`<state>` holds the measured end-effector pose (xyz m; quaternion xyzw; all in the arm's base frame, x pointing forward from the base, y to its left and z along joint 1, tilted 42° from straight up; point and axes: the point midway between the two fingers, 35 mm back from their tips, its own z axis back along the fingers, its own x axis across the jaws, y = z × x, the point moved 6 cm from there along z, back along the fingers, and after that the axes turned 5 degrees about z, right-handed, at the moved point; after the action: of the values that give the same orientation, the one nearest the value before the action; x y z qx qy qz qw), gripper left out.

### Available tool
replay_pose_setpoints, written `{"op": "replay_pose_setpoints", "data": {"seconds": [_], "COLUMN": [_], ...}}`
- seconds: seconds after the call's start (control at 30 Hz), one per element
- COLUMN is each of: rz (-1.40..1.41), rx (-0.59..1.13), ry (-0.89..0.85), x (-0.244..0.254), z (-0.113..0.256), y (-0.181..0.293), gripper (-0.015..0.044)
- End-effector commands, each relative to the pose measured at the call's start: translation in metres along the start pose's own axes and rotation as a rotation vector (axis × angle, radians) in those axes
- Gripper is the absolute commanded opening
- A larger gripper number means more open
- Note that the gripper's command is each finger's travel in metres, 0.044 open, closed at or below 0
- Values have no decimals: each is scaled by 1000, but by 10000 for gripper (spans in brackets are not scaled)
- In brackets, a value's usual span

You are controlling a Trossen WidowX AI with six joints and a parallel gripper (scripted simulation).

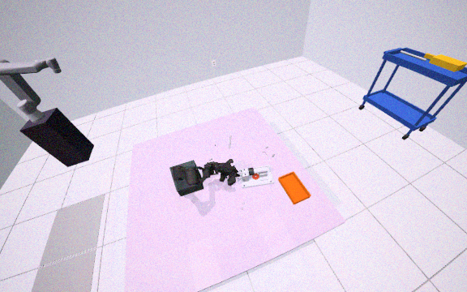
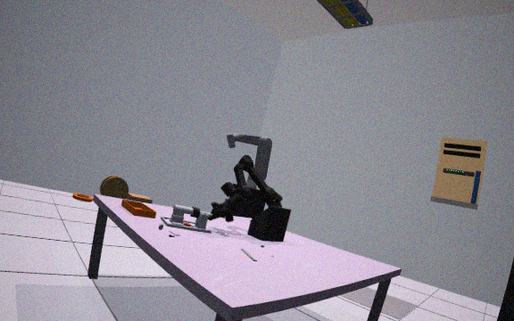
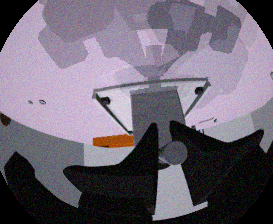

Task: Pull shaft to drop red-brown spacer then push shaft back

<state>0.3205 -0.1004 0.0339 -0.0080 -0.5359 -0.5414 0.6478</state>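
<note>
The red-brown spacer [image 1: 255,176] [image 2: 186,224] lies low over the white base plate [image 1: 267,182] [image 3: 118,107], below the shaft line and off the shaft. Dark spacers [image 1: 251,171] [image 2: 195,211] are around the shaft between the big housing block [image 2: 178,215] and the near support block [image 2: 202,220] [image 3: 156,111]; their number cannot be told. My gripper [image 1: 237,174] [image 3: 162,126] is at the arm side of the near support, shut on the shaft, whose round grey end [image 3: 176,152] shows at the fingers. How deep the shaft sits in the housing is too small to tell.
An orange tray [image 1: 294,187] [image 2: 138,209] [image 3: 113,141] lies beyond the fixture. Small dark bits [image 2: 161,226] [image 2: 171,235] and a thin rod [image 1: 229,142] [image 2: 248,254] lie on the pink table [image 1: 217,243] [image 2: 310,272].
</note>
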Motion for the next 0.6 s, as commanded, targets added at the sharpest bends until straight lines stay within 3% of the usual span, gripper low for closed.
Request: {"op": "replay_pose_setpoints", "data": {"seconds": [0.0,0.57], "rz": [-1,-1], "rx": [5,5], "ry": [-4,-4], "x": [1,1], "z": [-2,-6], "y": [3,6], "gripper": [0,0]}}
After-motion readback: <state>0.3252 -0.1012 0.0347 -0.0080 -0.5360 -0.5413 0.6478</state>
